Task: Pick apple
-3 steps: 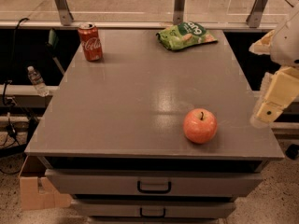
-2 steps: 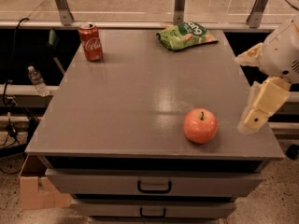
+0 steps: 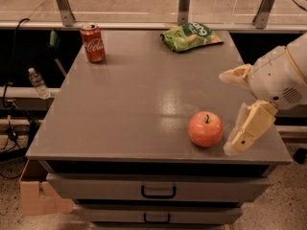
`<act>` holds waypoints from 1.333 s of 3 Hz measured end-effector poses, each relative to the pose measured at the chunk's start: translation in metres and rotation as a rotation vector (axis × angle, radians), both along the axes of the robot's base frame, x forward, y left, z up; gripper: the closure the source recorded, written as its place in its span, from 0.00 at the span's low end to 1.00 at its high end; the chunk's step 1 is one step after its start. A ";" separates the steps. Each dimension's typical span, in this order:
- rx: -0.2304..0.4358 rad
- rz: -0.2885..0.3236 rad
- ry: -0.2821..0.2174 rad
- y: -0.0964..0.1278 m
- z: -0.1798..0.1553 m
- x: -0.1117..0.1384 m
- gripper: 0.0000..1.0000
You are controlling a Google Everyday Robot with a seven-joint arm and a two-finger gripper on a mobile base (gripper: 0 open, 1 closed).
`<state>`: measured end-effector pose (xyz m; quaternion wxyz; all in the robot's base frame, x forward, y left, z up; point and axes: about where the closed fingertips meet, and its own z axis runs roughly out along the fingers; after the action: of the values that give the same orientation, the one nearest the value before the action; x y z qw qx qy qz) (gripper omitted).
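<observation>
The apple is round and reddish-orange with a short dark stem. It sits on the grey table near the front right corner. My gripper comes in from the right edge, just right of the apple and slightly above the tabletop. Its cream fingers are spread apart and empty; the lower finger points down beside the apple without touching it.
A red soda can stands at the back left of the table. A green snack bag lies at the back centre-right. Drawers sit below the table front. A water bottle and a cardboard box are at the left.
My gripper has moved left and toward the apple, from off the table's right edge to just beside the apple. The apple, can and bag have not moved.
</observation>
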<state>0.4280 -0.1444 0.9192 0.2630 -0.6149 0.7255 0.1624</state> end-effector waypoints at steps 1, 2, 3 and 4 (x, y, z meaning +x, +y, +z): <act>0.054 -0.017 -0.036 0.011 -0.017 0.001 0.00; 0.085 -0.054 -0.052 0.013 -0.036 0.013 0.00; 0.102 -0.081 -0.036 0.010 -0.056 0.024 0.00; 0.127 -0.077 0.000 0.011 -0.069 0.027 0.17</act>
<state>0.4545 -0.1338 0.8507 0.3075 -0.5685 0.7370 0.1977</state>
